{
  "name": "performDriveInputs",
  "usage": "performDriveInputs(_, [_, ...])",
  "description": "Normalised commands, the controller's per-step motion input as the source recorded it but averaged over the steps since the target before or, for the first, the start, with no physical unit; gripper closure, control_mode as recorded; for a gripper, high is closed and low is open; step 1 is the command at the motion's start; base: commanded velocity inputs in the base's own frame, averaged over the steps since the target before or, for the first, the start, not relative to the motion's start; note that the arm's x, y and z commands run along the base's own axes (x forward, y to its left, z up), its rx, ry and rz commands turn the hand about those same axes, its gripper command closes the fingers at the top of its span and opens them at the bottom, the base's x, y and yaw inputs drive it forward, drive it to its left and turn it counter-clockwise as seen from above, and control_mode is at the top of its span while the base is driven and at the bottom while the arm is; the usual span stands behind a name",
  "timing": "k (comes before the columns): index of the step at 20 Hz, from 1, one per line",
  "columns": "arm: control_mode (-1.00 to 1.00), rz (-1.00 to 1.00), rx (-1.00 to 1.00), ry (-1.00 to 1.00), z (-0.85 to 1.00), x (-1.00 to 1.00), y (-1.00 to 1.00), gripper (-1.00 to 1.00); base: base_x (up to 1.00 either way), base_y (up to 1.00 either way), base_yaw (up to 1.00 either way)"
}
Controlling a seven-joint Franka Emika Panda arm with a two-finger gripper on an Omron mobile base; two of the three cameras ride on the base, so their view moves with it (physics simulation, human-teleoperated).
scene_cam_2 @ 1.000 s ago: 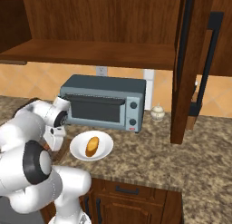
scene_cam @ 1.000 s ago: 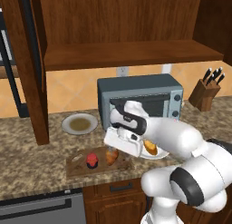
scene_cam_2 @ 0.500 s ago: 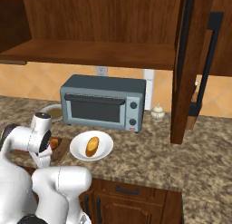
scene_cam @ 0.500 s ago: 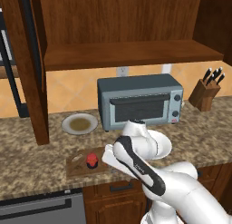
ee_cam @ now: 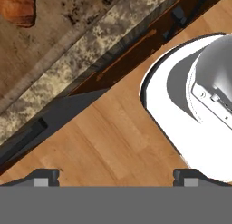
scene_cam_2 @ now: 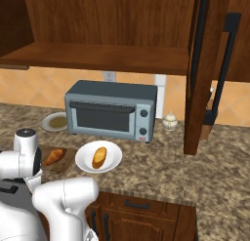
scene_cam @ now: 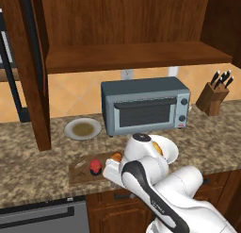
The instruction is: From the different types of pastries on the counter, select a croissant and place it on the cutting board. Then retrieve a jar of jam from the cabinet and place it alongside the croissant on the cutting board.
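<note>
Wooden floorboards (ee_cam: 113, 141) lay nearest under the hand camera, with the counter's (ee_cam: 54, 87) speckled front edge just beyond and the drawer fronts below it. At the bottom of that view the gripper's (ee_cam: 116, 175) two dark tips stood wide apart with nothing between them; the jaws were open and empty, pointed down past the counter edge.

Next out, the cutting board (scene_cam: 77, 173) rested near the counter's front edge. On it sat the jar of jam (scene_cam: 95, 166), and just beside it the croissant (scene_cam_2: 53, 156), apart from the jar as far as could be told. Both task items appeared already set on the board.

Beyond the board, a white plate (scene_cam_2: 113, 153) carried the longer golden pastry (scene_cam_2: 99, 157); farther back stood the toaster oven (scene_cam: 146, 109) and another plate (scene_cam: 83, 128) beside it, with the cabinet (scene_cam: 136, 57) shelf above and a knife block (scene_cam: 214, 95) far off at the side.

The risk seemed to lie in the arm's bulk. Its hand and wrist hung close by the board's near end, so a careless swing upward might clip the jar and roll it, or drag the croissant off the wood. The low hand might also strike the counter lip if raised too close in.
</note>
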Motion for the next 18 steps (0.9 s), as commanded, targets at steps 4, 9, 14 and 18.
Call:
performDriveInputs(4, [-1.00, 0.00, 0.00, 0.00, 0.00, 0.00, 0.00, -1.00, 0.00, 0.00, 0.00])
performDriveInputs(9, [-1.00, 0.00, 0.00, 0.00, 0.00, 0.00, 0.00, -1.00, 0.00, 0.00, 0.00])
performDriveInputs(14, [-1.00, -0.01, 0.02, 0.00, -0.01, -0.21, 0.07, -1.00, 0.00, 0.00, 0.00])
performDriveInputs(18, [-1.00, 0.00, 0.03, -0.23, -0.25, -1.00, 0.06, -1.00, 0.00, 0.00, 0.00])
